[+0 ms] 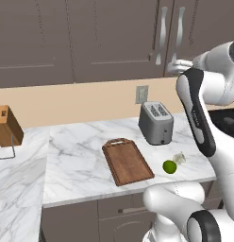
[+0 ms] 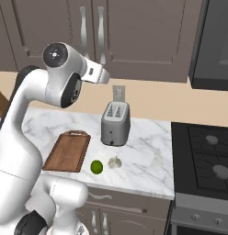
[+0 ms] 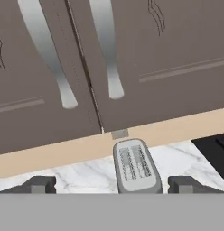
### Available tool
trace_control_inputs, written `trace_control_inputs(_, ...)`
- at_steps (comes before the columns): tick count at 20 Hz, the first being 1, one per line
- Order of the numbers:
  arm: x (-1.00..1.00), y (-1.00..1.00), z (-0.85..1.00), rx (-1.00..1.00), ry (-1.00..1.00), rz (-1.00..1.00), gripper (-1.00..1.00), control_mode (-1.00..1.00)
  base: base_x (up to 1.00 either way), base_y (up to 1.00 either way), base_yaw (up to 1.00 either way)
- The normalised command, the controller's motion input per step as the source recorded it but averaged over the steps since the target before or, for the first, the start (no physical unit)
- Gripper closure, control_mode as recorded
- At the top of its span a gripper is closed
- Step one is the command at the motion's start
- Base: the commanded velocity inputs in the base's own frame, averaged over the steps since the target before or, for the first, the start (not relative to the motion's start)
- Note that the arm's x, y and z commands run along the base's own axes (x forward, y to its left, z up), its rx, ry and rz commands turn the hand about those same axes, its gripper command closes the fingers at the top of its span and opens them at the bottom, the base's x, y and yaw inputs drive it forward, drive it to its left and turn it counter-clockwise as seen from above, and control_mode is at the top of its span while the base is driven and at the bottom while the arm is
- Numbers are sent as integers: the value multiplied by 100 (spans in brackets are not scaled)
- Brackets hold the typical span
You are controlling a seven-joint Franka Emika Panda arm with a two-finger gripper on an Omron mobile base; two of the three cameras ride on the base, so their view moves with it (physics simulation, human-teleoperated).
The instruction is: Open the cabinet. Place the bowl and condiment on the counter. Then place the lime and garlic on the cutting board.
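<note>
My gripper (image 3: 111,184) is up high w/ its fingers spread wide apart and nothing between them. I'm looking at the cabinet (image 3: 145,58) doors, both shut. Two long silver handles hang right in front of me, one on each door, just beside the crack where the doors meet. The right handle (image 3: 107,49) is a bit closer to my middle than the left handle (image 3: 44,54). Both run up and down, so I think my fingers must go on either side of one, then I pull back. The handles sit above the gripper and a little further in, so I'd go up and fwd. Below me is the toaster (image 3: 135,168) on the counter (image 1: 81,160). The cutting board (image 1: 127,162) lies near it, nothing on it yet. The lime (image 1: 170,166) and the garlic (image 2: 115,162) sit on the counter just beside the board, not touching it. Bowl and shaker, I think, are behind the doors.
</note>
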Motion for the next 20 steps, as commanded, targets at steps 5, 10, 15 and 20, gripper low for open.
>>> trace_control_inputs(5,0,-5,6,0,-3,-1,-100,-100,0,0,0)
trace_control_inputs(10,26,0,100,0,-2,0,-100,-100,0,0,0)
trace_control_inputs(15,51,-10,65,1,0,0,-100,-100,0,0,0)
trace_control_inputs(20,42,-23,-3,2,0,0,-100,-100,0,0,0)
